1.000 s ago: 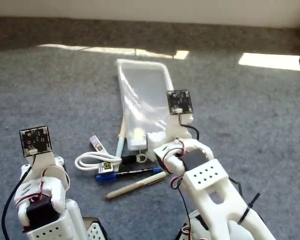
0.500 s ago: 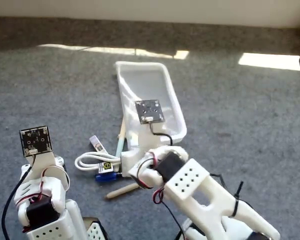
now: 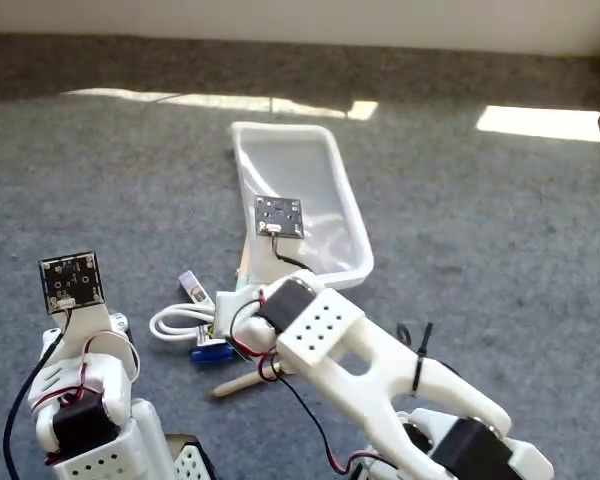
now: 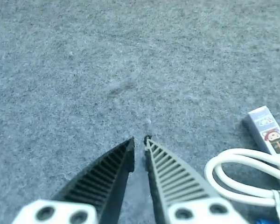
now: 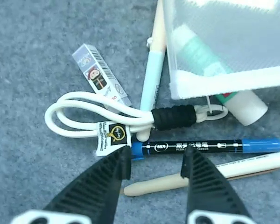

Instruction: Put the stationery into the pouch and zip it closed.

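While the right gripper [image 5: 157, 155] hangs released beside the pouch [image 5: 214, 46], the blue marker [image 5: 200, 146] runs fingertip to fingertip. Left gripper [image 4: 140, 141] clenched empty, farther off.

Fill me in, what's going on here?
The right gripper hangs open just above a black marker with a blue cap, not gripping it. The marker lies on the grey carpet with a beige pen and a white looped cable, beside the translucent white mesh pouch, which looks open. A green-and-white tube shows through the mesh, its end sticking out. The left gripper is shut on nothing over bare carpet.
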Tool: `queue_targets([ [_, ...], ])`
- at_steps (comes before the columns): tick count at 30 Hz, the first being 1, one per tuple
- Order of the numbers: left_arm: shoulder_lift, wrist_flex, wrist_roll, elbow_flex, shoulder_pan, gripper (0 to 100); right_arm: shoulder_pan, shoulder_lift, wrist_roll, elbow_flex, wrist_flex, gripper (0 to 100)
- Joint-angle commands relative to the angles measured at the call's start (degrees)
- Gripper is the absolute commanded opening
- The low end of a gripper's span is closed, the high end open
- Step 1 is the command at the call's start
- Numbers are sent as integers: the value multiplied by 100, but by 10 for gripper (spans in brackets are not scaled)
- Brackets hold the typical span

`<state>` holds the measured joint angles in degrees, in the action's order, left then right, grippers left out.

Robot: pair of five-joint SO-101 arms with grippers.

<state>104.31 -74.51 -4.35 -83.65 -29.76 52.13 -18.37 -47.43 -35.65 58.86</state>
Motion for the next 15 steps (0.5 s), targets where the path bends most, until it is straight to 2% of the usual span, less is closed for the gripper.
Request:
queue_targets([
  [1, 22, 18, 35, 110, -40, 60, 48, 330, -237, 488, 13, 181],
  [10, 22, 18, 35, 110, -40, 60, -233, 1288, -519, 998, 4, 181],
  [15, 22, 18, 35, 110, -40, 60, -444, 1622, -642, 1007, -435, 181],
])
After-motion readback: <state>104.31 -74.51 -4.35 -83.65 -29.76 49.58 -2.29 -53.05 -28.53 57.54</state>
